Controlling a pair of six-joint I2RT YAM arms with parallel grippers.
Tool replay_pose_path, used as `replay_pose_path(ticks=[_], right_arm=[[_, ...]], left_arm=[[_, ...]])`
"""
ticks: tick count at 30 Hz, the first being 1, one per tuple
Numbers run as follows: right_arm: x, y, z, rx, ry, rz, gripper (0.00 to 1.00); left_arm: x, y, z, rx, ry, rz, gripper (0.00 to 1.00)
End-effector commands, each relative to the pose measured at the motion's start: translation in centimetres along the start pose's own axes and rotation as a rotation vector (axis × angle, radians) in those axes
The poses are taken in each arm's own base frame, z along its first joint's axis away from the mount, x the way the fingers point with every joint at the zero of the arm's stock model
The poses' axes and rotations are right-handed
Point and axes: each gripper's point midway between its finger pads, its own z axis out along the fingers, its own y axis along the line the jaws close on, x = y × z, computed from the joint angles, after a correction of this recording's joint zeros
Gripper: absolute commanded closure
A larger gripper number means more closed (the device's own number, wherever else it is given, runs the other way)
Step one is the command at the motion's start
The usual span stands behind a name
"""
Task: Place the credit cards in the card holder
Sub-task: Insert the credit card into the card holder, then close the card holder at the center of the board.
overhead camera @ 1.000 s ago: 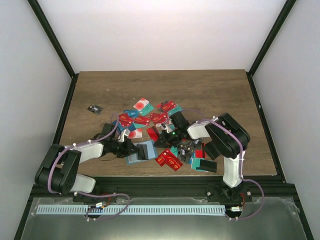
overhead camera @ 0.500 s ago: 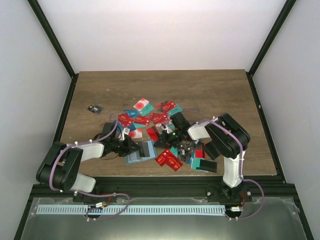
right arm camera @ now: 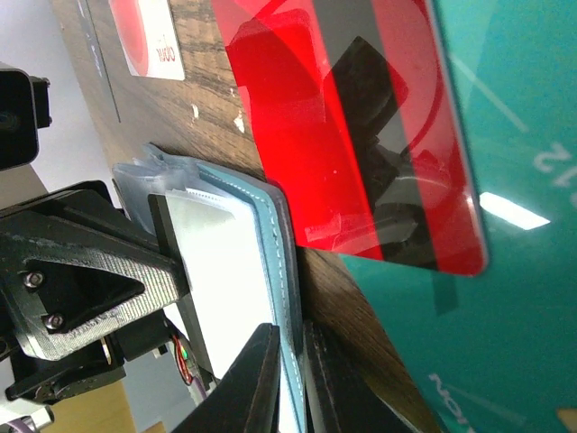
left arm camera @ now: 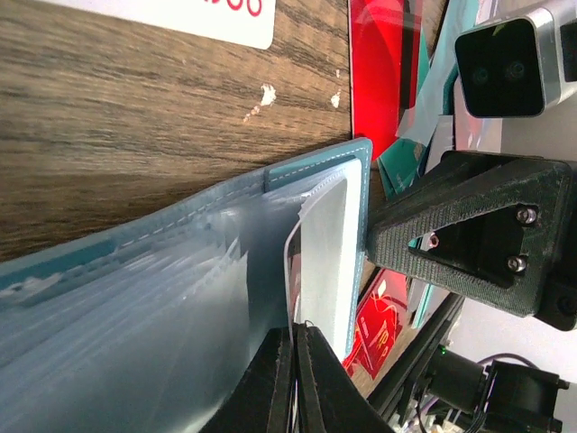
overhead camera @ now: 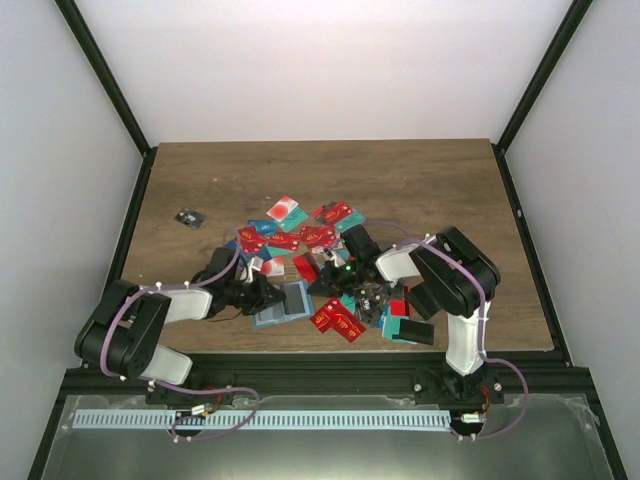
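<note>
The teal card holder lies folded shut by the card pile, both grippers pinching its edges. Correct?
No: the card holder is open, not folded shut; the left wrist view shows its clear inner pockets. It does lie by the card pile, but only the right gripper pinches its edge; the left gripper pinches a clear inner pocket.

Both arms are stretched low over the counter (overhead camera: 420, 180). The left end effector (overhead camera: 266, 297) is at the middle of the teal-blue card holder (overhead camera: 290, 303), and the right end effector (overhead camera: 322, 283) is at its right side. Credit cards (overhead camera: 300, 238), mostly red, lie scattered just behind. A small black item (overhead camera: 187, 218) sits well apart, far left.
</note>
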Motion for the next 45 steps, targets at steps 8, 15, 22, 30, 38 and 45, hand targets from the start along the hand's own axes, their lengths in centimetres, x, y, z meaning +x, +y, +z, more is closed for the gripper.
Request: replay_pose_path(ticks=[8,15,22,30,38,45], right_arm=[[2.1,-3.0,0.4,0.092,0.027,0.101,0.89],[2.1,-2.7,-0.2,0.107,0.010,0.085,0.89],[2.2,-2.9,-0.5,0.120,0.000,0.079,0.89],[2.2,-3.3,-0.3,0.126,0.005,0.080,0.89],[2.0,-3.4,-0.1,0.125,0.011,0.078,0.90],[1.9,-3.2,-0.1,0.121,0.011,0.070,0.90]], left_arm=[[0.3,0.6,1.7,-0.022,0.008,-0.016,0.96],[0.6,-0.2,2.5,-0.017,0.035,-0.002,0.93],[0.9,-0.5,1.8,-0.111,0.040,0.032,0.75],[0.9,-2.0,-0.1,-0.157,0.030,0.067,0.57],[0.7,-2.9,-2.6,-0.254,0.010,0.115,0.44],[-0.1,1.8,-7.3,-0.589,-0.124,0.086,0.43]])
